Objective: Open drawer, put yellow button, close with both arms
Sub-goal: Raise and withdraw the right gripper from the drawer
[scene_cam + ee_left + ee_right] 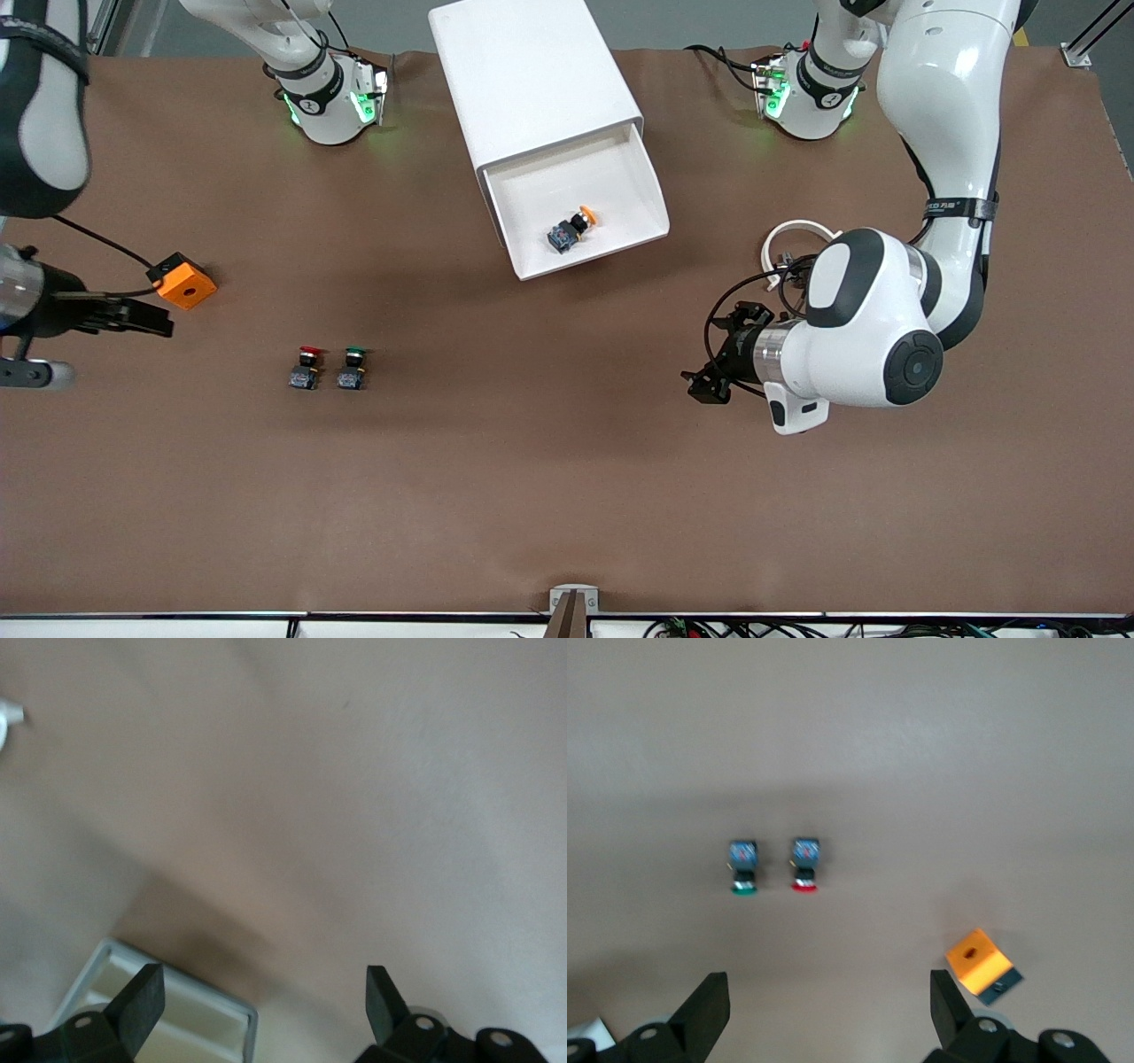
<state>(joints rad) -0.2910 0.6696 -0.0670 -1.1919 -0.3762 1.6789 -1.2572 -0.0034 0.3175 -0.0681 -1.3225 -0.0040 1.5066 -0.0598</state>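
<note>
Lighting's pretty even and bright from overhead in the front view; the table (567,496) reads matte brown with no glare; soft shadows sit under the cabinet (532,80) and the left arm (939,115); green LEDs glow on both arm bases; both wrist views look washed out and pale; the left wrist one is soft and smeary, with a blurry dark shadow patch beside the drawer (159,1010) corner.

Both arms up off table, left end effector (706,386) & right end effector (151,319) spread wide, empty.
</note>
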